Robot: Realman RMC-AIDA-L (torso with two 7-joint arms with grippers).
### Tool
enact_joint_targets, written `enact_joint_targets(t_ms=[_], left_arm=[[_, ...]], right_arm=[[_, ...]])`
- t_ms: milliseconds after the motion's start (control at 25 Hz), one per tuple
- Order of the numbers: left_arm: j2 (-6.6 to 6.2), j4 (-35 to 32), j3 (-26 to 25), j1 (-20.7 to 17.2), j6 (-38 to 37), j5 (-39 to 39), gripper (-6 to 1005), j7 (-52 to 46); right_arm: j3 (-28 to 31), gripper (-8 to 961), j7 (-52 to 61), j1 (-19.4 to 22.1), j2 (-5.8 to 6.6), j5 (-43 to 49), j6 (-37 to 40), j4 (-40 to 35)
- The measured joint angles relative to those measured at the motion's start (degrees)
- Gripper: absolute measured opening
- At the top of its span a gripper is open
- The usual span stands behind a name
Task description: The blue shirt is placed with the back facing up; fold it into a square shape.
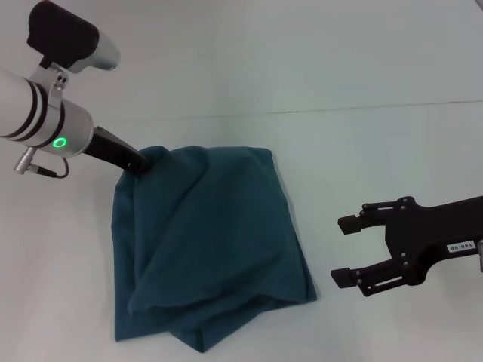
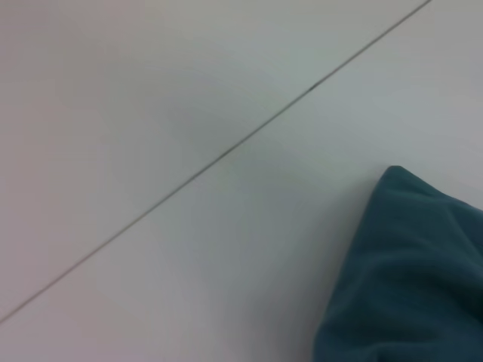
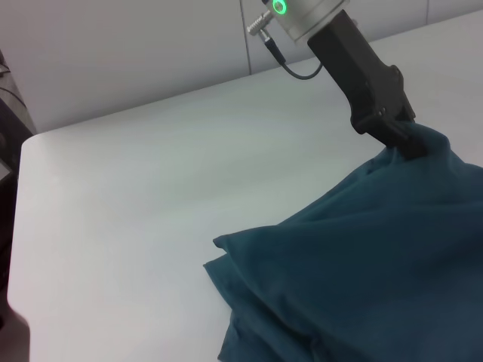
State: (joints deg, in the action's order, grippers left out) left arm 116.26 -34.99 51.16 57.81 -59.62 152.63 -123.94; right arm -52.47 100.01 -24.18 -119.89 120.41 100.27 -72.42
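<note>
The soft dark teal-blue cotton shirt [image 1: 207,249] lies folded in loose layers on the white surface [image 1: 362,151]. The left gripper [image 1: 138,164] has its fingers clamped on the shirt's far left corner, lifting it slightly. The right gripper [image 1: 349,250] hovers just beside the shirt's right edge, fingers apart and holding nothing.

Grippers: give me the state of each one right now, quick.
Left gripper: shut on the blue shirt, pinching its far left corner and lifting it off the table.
Right gripper: open, holding nothing, apart from the shirt on its right side.
</note>
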Motion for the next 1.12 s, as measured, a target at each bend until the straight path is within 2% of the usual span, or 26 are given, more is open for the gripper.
enact_joint_targets(t_ms=[80, 120, 360, 440, 600, 680, 800, 840, 880, 960, 1120], left_arm=[[0.86, -1.3, 0.6, -0.3, 0.5, 0.2, 82, 0.4], [0.86, -1.3, 0.6, -0.3, 0.5, 0.2, 85, 0.4], [3.72, -8.8, 3.8, -3.7, 1.9, 1.3, 101, -0.2], [4.09, -9.8, 4.1, -4.0, 2.0, 2.4, 107, -0.7], [4.19, -10.0, 4.0, -4.1, 2.2, 4.3, 285, -1.2], [3.79, -11.5, 2.9, -4.9, 1.1, 3.9, 398, -2.5], [3.7, -16.2, 0.6, -7.5, -4.0, -0.1, 551, -1.5], [3.67, -20.9, -1.2, -10.1, -10.2, -5.7, 591, 0.4], [3.67, -20.9, -1.2, -10.1, -10.2, -5.7, 632, 0.4], [3.47, -23.9, -2.9, -12.6, -16.4, -11.3, 713, 2.6], [2.51, -26.0, -7.1, -18.2, -34.3, -25.3, 806, 9.3]], right_arm=[[0.0, 919, 0.0, -0.1, 0.0, 0.0, -0.1, 0.0], [0.0, 919, 0.0, -0.1, 0.0, 0.0, -0.1, 0.0], [0.0, 919, 0.0, -0.3, 0.01, 0.0, -0.3, 0.0], [0.0, 919, 0.0, -0.5, 0.0, 0.0, -0.5, 0.0], [-0.1, 919, 0.0, -0.7, 0.0, 0.0, -0.9, 0.1], [-0.1, 919, 0.0, -0.9, 0.0, 0.0, -1.0, 0.1], [-0.1, 919, 0.0, -1.2, 0.0, 0.0, -1.0, -0.2], [-0.1, 919, 0.3, -1.4, 0.01, -0.1, -0.9, -0.8], [-0.1, 919, 0.3, -1.4, 0.01, -0.1, -0.9, -0.8], [-0.1, 919, 0.5, -1.4, -0.02, -0.2, -0.5, -1.6], [-0.1, 919, 0.6, -1.4, -0.09, -0.3, 1.3, -3.7]])
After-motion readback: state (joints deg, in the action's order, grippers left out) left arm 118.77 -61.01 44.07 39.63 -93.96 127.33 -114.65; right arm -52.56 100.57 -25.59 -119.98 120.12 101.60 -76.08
